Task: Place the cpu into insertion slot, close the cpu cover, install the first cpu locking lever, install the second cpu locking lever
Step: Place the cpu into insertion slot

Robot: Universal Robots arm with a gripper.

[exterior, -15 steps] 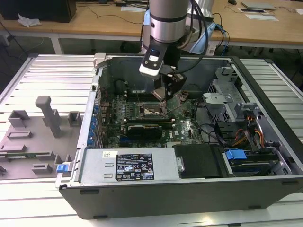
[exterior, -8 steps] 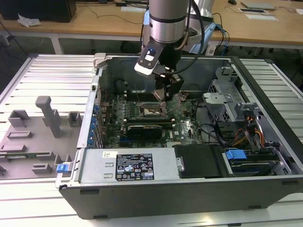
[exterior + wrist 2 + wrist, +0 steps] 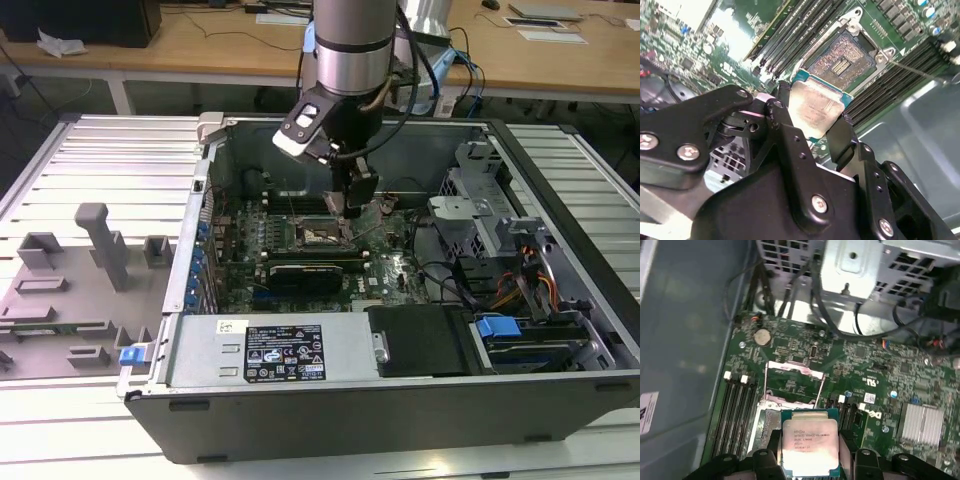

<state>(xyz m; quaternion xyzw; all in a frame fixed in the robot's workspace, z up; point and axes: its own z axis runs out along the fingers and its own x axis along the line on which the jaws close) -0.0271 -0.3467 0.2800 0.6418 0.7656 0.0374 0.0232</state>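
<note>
In the exterior view your arm (image 3: 345,50) reaches down into the open case (image 3: 400,425). The gripper (image 3: 352,205) hangs over the board (image 3: 395,265), just above the slot (image 3: 322,236). The case walls stand well apart from it on both sides. The nearest tall thing is the drive cage (image 3: 480,215), on the exterior view's right. You cannot tell here whether the fingertips touch anything. What they grip is too small to make out.

In the second wrist view the black fingers (image 3: 782,107) pinch the cpu (image 3: 815,107) by two opposite edges, its silvery top toward the camera. The slot (image 3: 842,57) lies beyond it with its pin field bare. The chip's far corner overlaps the slot's near edge in the picture, so the gap between them cannot be judged. Memory slots (image 3: 795,35) run close along the socket's sides. A thin lever (image 3: 915,68) slants out from one corner, clear of the chip.

In the first wrist view the cpu (image 3: 810,447) sits between the fingers (image 3: 772,460), its near edge just inside the bottom of the frame. The cover (image 3: 794,372) stands raised just beyond the chip, and green board shows through its cut-out. The chip hides most of the slot, leaving a silvery strip (image 3: 765,417) beside it. Cables (image 3: 830,315) hang farther off, near the cage.
</note>
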